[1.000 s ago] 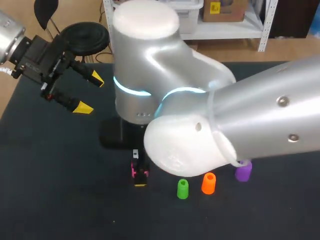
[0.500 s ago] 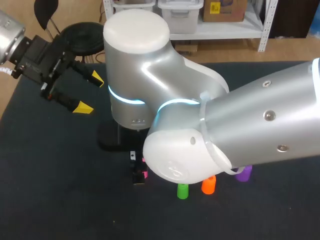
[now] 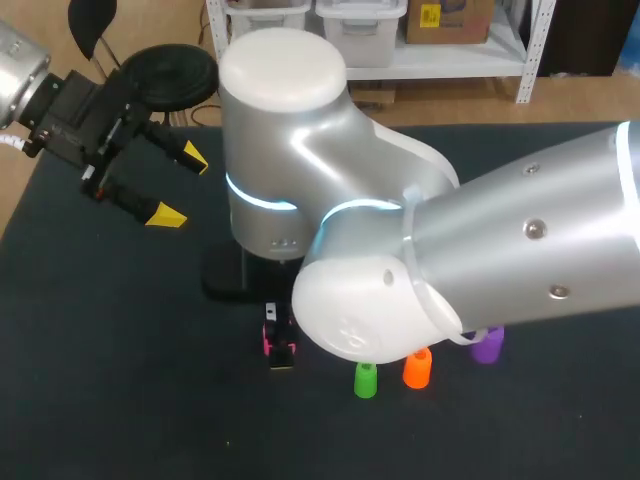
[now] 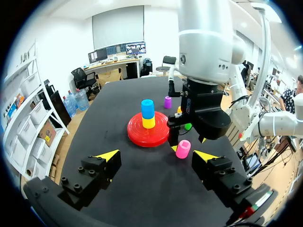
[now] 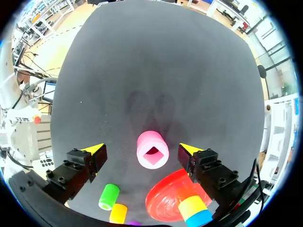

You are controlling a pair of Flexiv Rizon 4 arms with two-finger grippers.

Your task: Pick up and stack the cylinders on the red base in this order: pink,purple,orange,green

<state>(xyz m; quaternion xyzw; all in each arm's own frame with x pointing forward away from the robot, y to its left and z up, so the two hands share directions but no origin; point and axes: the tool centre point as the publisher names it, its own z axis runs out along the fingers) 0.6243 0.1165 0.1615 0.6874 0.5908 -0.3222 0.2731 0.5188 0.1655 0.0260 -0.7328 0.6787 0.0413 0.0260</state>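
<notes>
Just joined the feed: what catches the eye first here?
The right arm fills the head view's middle. The right gripper, open, straddles the pink cylinder beside the red base, which carries a blue cylinder atop a yellow cylinder.

The counter (image 3: 100,400) has a dark, matte top that takes the room's light evenly, without glare. Past the counter's far edge lies a light wooden floor (image 3: 580,100). On it stands a white shelf unit (image 3: 527,60) carrying a cardboard box (image 3: 455,18) and pale storage bins (image 3: 360,20). Off the counter's far left corner sits a black chair (image 3: 172,75) with a round seat. In the left wrist view, a white wall (image 4: 61,45) closes the room beyond the counter's end. A grey panel (image 4: 118,26) hangs on it, with monitors (image 4: 116,49) on desks below and black office chairs (image 4: 83,78) nearby. White shelving (image 4: 26,113) runs alongside the counter, with water bottles (image 4: 75,101) on the floor between the two.
</notes>
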